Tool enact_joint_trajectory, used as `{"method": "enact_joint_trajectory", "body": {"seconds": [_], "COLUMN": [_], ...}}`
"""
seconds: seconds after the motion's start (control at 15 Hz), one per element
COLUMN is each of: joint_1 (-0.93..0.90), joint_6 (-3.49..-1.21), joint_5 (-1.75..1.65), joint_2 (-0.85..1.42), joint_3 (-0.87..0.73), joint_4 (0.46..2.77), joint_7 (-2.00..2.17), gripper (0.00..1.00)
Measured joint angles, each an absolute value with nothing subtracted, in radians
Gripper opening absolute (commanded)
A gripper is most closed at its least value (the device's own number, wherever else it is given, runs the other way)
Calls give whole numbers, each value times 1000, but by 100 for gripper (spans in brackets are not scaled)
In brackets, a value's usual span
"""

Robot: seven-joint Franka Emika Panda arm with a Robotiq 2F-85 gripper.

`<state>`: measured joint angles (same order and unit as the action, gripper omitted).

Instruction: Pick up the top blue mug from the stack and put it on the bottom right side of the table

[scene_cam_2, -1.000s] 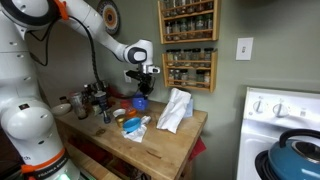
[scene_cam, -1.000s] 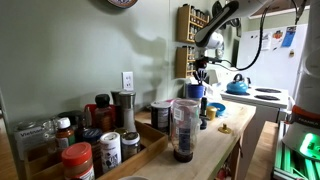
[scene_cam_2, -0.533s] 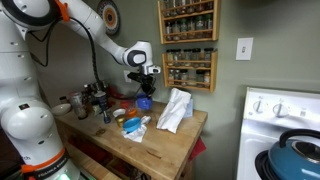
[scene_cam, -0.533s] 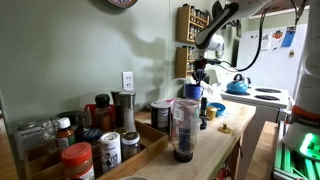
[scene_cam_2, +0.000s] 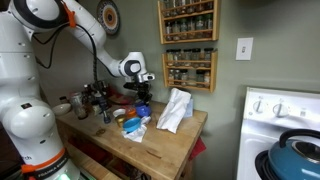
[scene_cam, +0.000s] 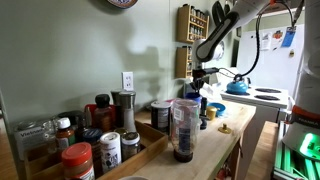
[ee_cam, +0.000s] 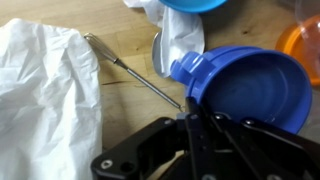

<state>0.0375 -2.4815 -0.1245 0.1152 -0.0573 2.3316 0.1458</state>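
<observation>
My gripper (ee_cam: 192,118) is shut on the rim of the top blue mug (ee_cam: 250,90), close to its handle. In the first exterior view the gripper (scene_cam: 196,82) (scene_cam_2: 140,97) holds the mug (scene_cam_2: 141,108) low over the pale wooden table (scene_cam_2: 172,142), with the mug half hidden behind the clear jar (scene_cam: 184,128). More blue ware (scene_cam: 215,108) stands on the table nearby. I cannot tell whether it is the stack.
A metal spoon (ee_cam: 130,68) and a crumpled white cloth (ee_cam: 45,95) lie on the table beside the mug. A blue rim (ee_cam: 195,5) and an orange object (ee_cam: 310,45) are close. Spice jars (scene_cam: 100,145) fill a tray. A blue kettle (scene_cam: 237,85) sits on the white stove.
The gripper has come down with the blue mug, from well above the table to low over it near the cloth.
</observation>
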Motion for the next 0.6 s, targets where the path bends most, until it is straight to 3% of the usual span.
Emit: {"method": "enact_joint_trajectory", "body": {"seconds": [0.6], "joint_1": [40], "joint_6": [-2407], "joint_5": [270], "joint_2": [120], "joint_3": [3], "joint_4": [2324], "joint_7": [-72], "gripper": [1]}}
